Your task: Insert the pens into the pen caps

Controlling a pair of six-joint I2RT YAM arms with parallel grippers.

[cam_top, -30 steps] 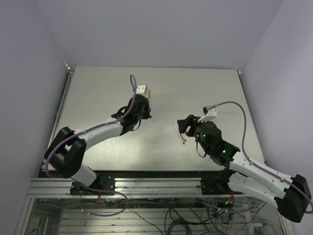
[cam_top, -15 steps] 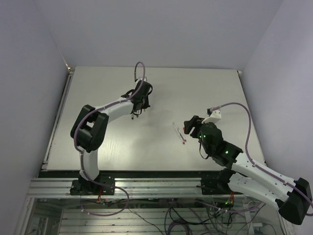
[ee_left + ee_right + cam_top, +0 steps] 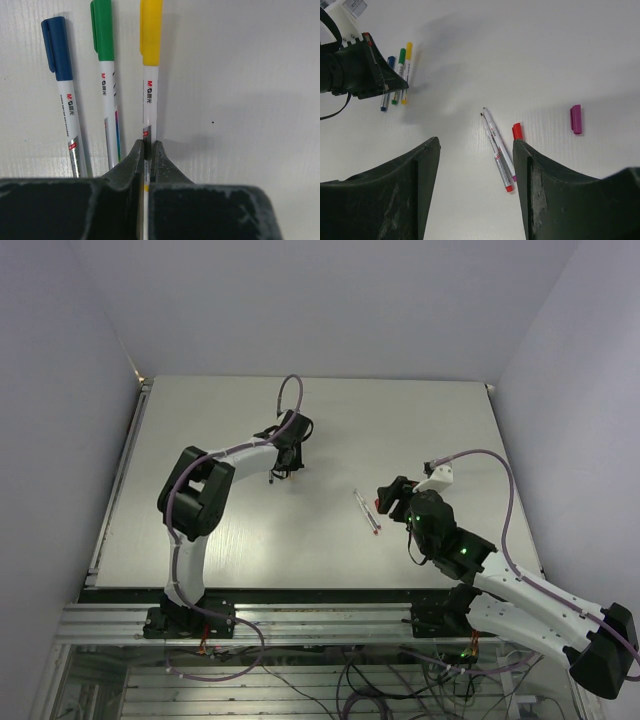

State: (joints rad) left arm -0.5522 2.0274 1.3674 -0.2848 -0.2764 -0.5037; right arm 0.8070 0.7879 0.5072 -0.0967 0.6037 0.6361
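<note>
**Pens and caps at the capping stage**

Two uncapped pens (image 3: 497, 150) are laid side by side right of the tabletop's (image 3: 200, 540) centre. They are just ahead of the right gripper (image 3: 476, 144), between its spread fingers, with their long axes slanted; that arm is judged nearer. One red cap (image 3: 517, 131) lies just beside them, one magenta cap (image 3: 576, 119) well apart beyond it. Three capped pens (image 3: 397, 80) are counted left of centre; the yellow-capped pen (image 3: 150, 95) is pinched by the left gripper (image 3: 147, 150).

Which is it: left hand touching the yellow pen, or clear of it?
Touching. In the left wrist view the left hand is shut on the yellow pen, fingers pressed to its barrel, no gap.
</note>
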